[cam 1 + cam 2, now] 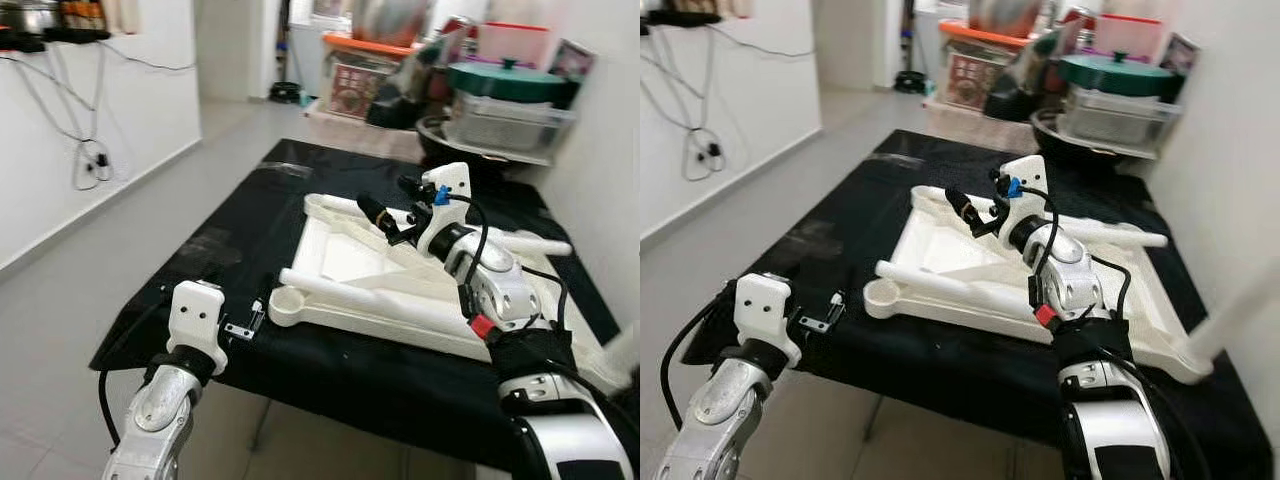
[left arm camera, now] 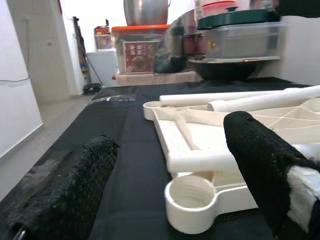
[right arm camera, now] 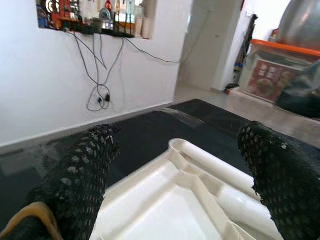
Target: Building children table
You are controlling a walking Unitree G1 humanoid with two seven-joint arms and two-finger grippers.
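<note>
The white plastic children's table top [image 1: 340, 255] lies upside down on a black-covered surface [image 1: 250, 230]. A white tube leg [image 1: 335, 290] lies across its near side, close to a round corner socket [image 1: 283, 305]. Another leg [image 1: 530, 243] rests at the far right. My right gripper [image 1: 390, 205] hovers open above the middle of the top, nothing between its fingers [image 3: 95, 150]. Low at the front left edge, my left gripper [image 2: 170, 140] is open, with its fingers [image 2: 85, 175] pointing toward the corner socket [image 2: 190, 200].
A small metal bracket [image 1: 245, 325] is part of my left gripper. Stacked containers, a teal-lidded pot [image 1: 510, 80] and an orange-lidded box [image 1: 355, 70] crowd the back right. A white wall with hanging cables [image 1: 90, 160] runs along the left, with grey floor between.
</note>
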